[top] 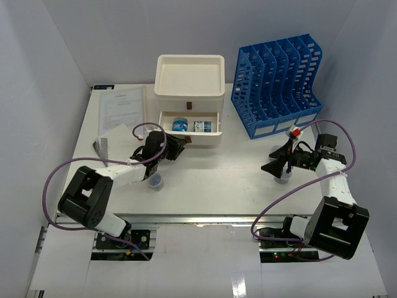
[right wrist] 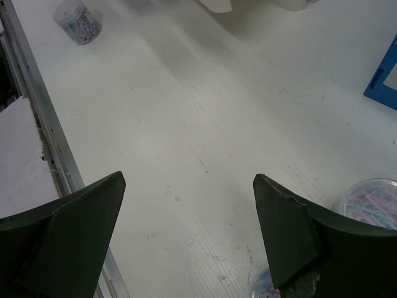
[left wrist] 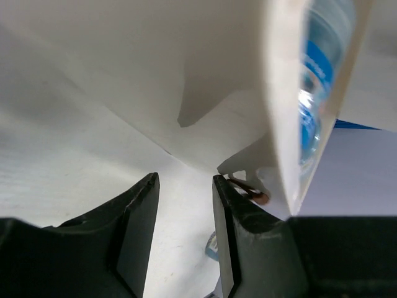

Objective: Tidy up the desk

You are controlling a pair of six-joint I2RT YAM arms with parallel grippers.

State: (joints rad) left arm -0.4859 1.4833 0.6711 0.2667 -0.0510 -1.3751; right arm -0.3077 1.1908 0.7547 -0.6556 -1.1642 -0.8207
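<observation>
1. Across the top view, the table [top: 217,192] is a flat, matte white slab that sits mid-frame between pale walls. A cream drawer box [top: 189,77] sits at 12 o'clock with its lower drawer [top: 186,133] standing open. A ribbed blue file rack [top: 279,81] sits at 1 o'clock.
2. Left wrist view: the left fingers [left wrist: 139,230], black and wedge-shaped, stand parted with nothing between them. The thin brown handle [left wrist: 251,189] of the drawer lies just outside the gap at 2 o'clock. Risk: a sideways swing could snag the handle and drag the light box.
3. Right wrist view: the right fingers [right wrist: 285,236] are spread wide and grasp nothing. A clear round tub [right wrist: 372,202] of coloured clips lies at 4 o'clock, and a small jar [right wrist: 77,22] at 11 o'clock. Risk: an off-centre descent could tip the smooth tub and scatter the clips.
</observation>
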